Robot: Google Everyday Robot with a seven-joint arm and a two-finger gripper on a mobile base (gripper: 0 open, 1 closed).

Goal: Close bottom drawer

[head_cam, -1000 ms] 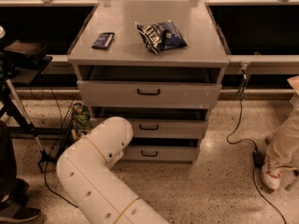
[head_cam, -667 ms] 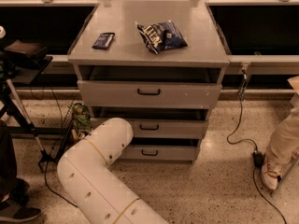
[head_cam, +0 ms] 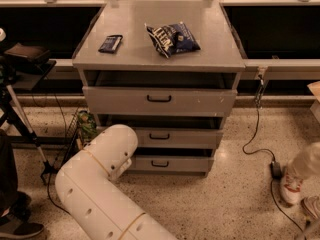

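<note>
At the far left a black tripod (head_cam: 22, 129) stands on the speckled floor, with a dark shoe (head_cam: 20, 226) below it in the bottom left corner of the view. Next comes the robot's white arm (head_cam: 100, 184), which rises from the lower edge and ends in a rounded link just beside the left end of the two lower drawers. The gripper is hidden behind that link, down by the cabinet's lower left corner, so it cannot be told whether the claw is spread or pressed together. Something green (head_cam: 86, 126) sits on the floor between the arm and the cabinet's left side.

On the grey counter (head_cam: 150, 54) a small dark packet (head_cam: 110, 43) lies near the left edge. A blue chip bag (head_cam: 172, 38) lies about the middle, a little toward the right edge.

Below the counter's front edge the top drawer (head_cam: 159, 100) is pulled out, a dark gap showing behind its tall front. The middle drawer (head_cam: 172, 136) sits under it. The bottom drawer (head_cam: 167, 163) is the lowest, at floor level, its low front with the black handle set back from the fronts above. A dark strip shows over it.

To the right a black cable (head_cam: 255, 134) runs down to a power adapter (head_cam: 275, 170), near a pale shoe (head_cam: 290, 186).
</note>
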